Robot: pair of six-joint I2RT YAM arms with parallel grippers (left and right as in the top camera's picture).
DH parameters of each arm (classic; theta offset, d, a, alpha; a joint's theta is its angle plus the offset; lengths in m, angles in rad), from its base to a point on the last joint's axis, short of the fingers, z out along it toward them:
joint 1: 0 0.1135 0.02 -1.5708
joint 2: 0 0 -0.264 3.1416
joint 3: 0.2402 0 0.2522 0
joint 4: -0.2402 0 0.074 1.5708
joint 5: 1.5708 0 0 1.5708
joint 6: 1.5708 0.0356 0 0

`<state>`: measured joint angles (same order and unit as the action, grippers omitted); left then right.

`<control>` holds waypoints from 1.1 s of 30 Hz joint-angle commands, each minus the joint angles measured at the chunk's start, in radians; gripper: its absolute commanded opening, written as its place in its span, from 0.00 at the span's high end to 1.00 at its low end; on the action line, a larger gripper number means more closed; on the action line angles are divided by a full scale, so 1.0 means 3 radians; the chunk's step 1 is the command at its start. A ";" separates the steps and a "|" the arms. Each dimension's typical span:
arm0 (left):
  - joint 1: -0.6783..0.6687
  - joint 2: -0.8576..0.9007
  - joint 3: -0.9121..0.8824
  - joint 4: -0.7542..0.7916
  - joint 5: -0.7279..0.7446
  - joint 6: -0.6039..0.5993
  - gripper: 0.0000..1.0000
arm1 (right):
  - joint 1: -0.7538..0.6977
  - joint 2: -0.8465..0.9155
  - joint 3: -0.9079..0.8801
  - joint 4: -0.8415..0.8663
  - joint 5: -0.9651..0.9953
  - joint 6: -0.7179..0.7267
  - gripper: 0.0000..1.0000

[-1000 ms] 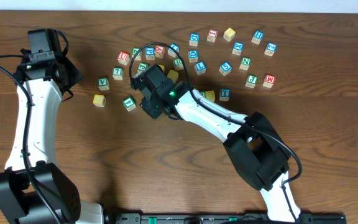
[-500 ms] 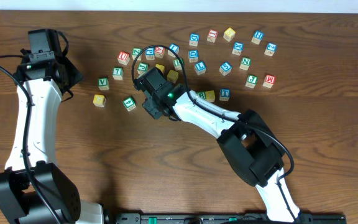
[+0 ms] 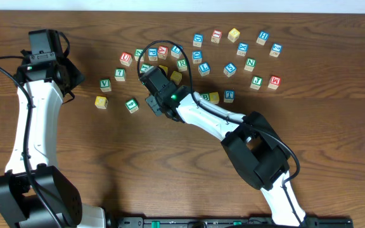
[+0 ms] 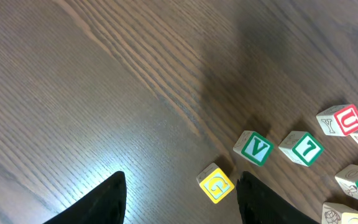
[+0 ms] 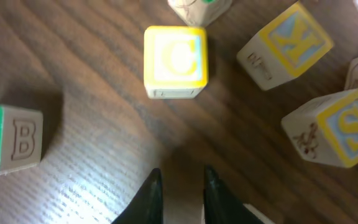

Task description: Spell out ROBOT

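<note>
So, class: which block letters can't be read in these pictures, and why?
Right wrist: left-edge green cube, cut by the frame; top-edge cube, likewise.
Left wrist: corner cube, cut by the bottom edge.

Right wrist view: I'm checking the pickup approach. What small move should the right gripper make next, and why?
Probably widen the right gripper first: its jaws stand closer together than the yellow-framed cube just ahead is wide, with nothing between them, so they could not straddle it.

Robot lab bench, wood-grain table (image 3: 334, 126), two mounted arms (image 3: 33, 120), scattered alphabet cubes (image 3: 250, 64)
</note>
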<state>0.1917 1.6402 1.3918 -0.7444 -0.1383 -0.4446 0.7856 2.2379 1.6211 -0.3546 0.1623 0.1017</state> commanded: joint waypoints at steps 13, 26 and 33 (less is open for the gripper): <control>0.0005 0.0038 -0.0001 -0.0037 -0.0065 -0.0006 0.44 | -0.0013 0.0047 -0.0001 -0.0027 0.0277 0.0370 0.83; 0.0005 0.0038 -0.0001 -0.0048 -0.0065 -0.0006 0.43 | -0.0048 0.0047 -0.0001 -0.0172 0.0537 0.0678 0.85; 0.0005 0.0038 -0.0001 -0.0050 -0.0065 -0.0006 0.44 | -0.0055 0.0046 0.0000 -0.0198 0.0626 0.0800 0.85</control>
<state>0.1917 1.6402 1.3918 -0.7551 -0.1383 -0.4446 0.7780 2.2379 1.6211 -0.4080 0.3080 0.2962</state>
